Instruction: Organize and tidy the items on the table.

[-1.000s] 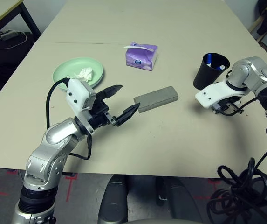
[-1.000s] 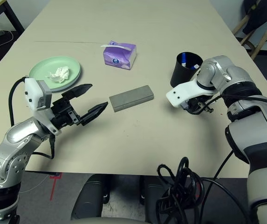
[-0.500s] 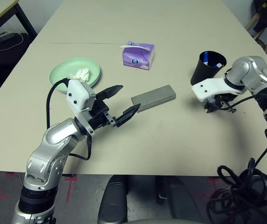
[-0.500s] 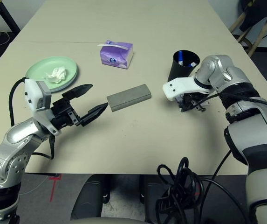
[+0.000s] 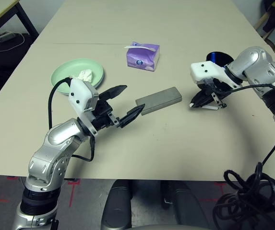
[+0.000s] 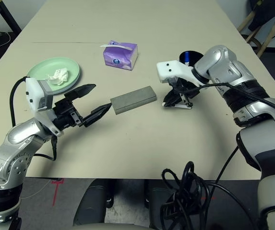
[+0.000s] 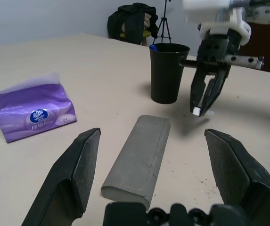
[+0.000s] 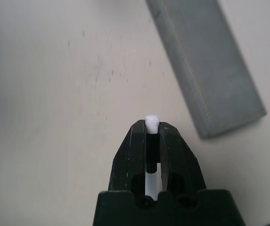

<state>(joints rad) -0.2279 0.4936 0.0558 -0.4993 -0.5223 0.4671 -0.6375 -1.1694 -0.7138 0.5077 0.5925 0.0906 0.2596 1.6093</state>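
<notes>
**Right wrist view: pen pinched above the bench**

Right wrist view shows our right gripper (image 8: 152,126) pinching the thin white pen (image 8: 151,120) over the bench (image 5: 185,139). From the head camera, our left gripper (image 5: 126,102) is spread wide, with the grey glasses case (image 5: 159,100) at its 3 o'clock. The black cup (image 7: 168,73) stands at 2 o'clock from the case.

Beige table top (image 5: 175,143): matt, faintly speckled. Grey glasses case (image 7: 137,160): matt, stitched fabric-like. Tissue box (image 7: 31,112): glossy purple plastic wrap. Black cup (image 7: 167,70): smooth, matt plastic. Forearms: brushed silver metal.
</notes>
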